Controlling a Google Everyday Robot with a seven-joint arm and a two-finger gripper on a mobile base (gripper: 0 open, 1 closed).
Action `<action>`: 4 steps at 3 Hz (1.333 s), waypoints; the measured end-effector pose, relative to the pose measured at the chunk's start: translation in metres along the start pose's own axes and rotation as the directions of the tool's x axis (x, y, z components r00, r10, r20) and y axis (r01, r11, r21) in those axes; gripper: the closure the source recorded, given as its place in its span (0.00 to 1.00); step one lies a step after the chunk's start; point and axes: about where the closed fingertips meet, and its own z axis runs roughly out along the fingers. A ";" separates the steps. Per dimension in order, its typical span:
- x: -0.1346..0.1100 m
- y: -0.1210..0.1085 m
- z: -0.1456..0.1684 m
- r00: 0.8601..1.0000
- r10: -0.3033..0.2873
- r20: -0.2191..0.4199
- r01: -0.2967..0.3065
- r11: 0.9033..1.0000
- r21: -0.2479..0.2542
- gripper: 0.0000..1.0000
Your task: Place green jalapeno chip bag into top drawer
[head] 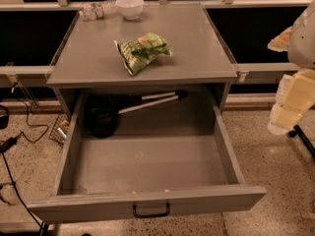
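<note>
The green jalapeno chip bag (pixel 142 50) lies on top of the grey cabinet (pixel 197 43), near the middle, crumpled, with white edges and an orange-yellow patch. Below it, the top drawer (pixel 147 200) is pulled far out toward me, with a black pull handle (pixel 151 211) on its front panel. The drawer floor is bare at the front. A dark rounded object with two pale rods (pixel 106 114) lies at the drawer's back left, under the cabinet top. My cream-coloured gripper (pixel 290 102) hangs at the right edge of the view, beside the cabinet and well away from the bag, holding nothing that I can see.
A clear plastic bottle (pixel 96 10) lies at the cabinet top's back left, next to a white bowl (pixel 130 6). Black cables (pixel 15 132) trail on the speckled floor at the left. A low railing (pixel 266 70) runs behind the cabinet.
</note>
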 end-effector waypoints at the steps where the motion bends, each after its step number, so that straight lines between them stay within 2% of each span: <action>1: -0.001 -0.002 0.000 1.000 0.006 0.001 -0.006 1.000 0.009 0.00; 2: -0.007 -0.017 0.014 1.000 0.002 0.010 -0.002 1.000 0.012 0.00; 4: -0.037 -0.068 0.052 0.997 -0.037 0.068 0.036 0.999 0.017 0.00</action>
